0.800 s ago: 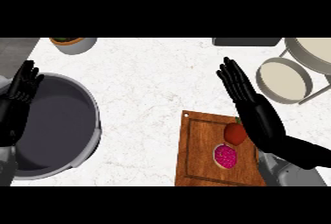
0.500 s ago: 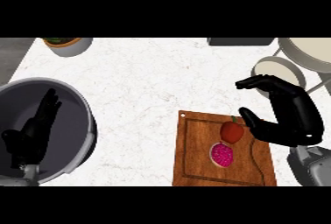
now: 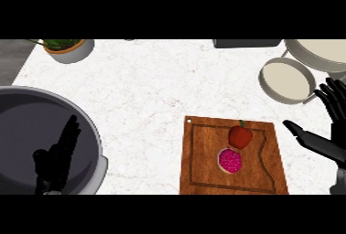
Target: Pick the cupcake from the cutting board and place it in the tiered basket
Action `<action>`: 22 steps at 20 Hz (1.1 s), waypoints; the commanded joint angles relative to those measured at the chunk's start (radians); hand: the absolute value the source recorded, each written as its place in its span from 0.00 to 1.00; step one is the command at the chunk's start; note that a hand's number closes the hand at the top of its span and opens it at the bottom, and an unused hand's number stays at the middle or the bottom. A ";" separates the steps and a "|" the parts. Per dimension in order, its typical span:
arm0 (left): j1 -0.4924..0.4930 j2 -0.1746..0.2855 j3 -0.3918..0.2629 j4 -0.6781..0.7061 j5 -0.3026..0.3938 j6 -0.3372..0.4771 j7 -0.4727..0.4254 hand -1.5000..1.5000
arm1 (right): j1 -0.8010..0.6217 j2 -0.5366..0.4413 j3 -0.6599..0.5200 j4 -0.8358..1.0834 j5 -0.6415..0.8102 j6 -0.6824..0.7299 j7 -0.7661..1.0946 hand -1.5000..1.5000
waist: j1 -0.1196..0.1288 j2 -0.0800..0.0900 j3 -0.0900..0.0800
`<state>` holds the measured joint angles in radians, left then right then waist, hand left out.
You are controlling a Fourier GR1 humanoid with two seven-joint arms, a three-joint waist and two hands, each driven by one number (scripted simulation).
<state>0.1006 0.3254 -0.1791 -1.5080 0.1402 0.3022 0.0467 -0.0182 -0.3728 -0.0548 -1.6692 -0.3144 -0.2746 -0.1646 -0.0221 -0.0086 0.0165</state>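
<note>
Cupcake (image 3: 230, 161), pink top, round, sits lower middle of the wooden cutting board (image 3: 202, 160), lower right of frame. A glossy red pepper (image 3: 240, 135) lies just above it on the board. Right hand (image 3: 326, 145) at the right edge beside the board, thumb spread wide from the fingers, holding nothing. Cream round tiered basket (image 3: 287, 80) upper right. Left hand (image 3: 57, 157) lower left, fingers straight, empty, over a big grey round pot (image 3: 94, 137). White marbled counter (image 3: 155, 87).
</note>
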 commanded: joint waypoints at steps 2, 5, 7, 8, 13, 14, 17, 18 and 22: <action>0.041 -0.056 -0.034 0.055 -0.018 -0.002 -0.043 0.50 | 0.129 -0.088 -0.004 -0.141 0.004 0.068 0.088 0.00 | 0.007 0.006 -0.018; 0.002 -0.065 -0.034 0.038 -0.021 0.027 0.012 0.50 | 0.179 -0.217 0.105 -0.170 0.086 0.149 0.234 0.00 | -0.003 0.007 -0.020; 0.028 -0.057 -0.031 0.054 -0.025 0.013 -0.028 0.50 | 0.192 -0.328 0.105 -0.219 0.111 0.204 0.318 0.00 | -0.003 0.007 -0.024; 0.039 -0.068 -0.040 0.018 -0.039 0.044 -0.003 0.50 | 0.229 -0.345 0.141 -0.277 0.155 0.202 0.340 0.00 | -0.006 0.002 -0.023; 0.043 -0.070 -0.041 0.023 -0.036 0.027 -0.014 0.50 | 0.211 -0.504 0.201 -0.413 0.335 0.224 0.541 0.00 | 0.009 0.005 -0.024; 0.004 -0.076 -0.035 0.052 -0.042 0.032 -0.010 0.50 | 0.194 -0.533 0.193 -0.451 0.336 0.234 0.611 0.00 | 0.001 0.008 -0.024; -0.006 -0.067 -0.049 0.021 -0.045 0.017 0.036 0.50 | 0.151 -0.535 0.264 -0.533 0.458 0.207 0.777 0.00 | 0.019 0.009 -0.021; -0.011 -0.077 -0.037 0.055 -0.045 0.019 0.006 0.50 | 0.159 -0.512 0.298 -0.597 0.505 0.174 0.849 0.00 | 0.013 0.008 -0.021; -0.001 -0.105 -0.059 0.060 -0.070 0.028 -0.006 0.50 | 0.079 -0.439 0.419 -0.604 0.645 0.177 1.011 0.00 | 0.030 0.011 -0.019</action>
<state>0.0954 0.2758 -0.2035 -1.5197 0.0722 0.3308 0.0417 0.1132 -0.8417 0.2707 -2.2323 0.2081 -0.0945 0.6894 0.0012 -0.0098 0.0105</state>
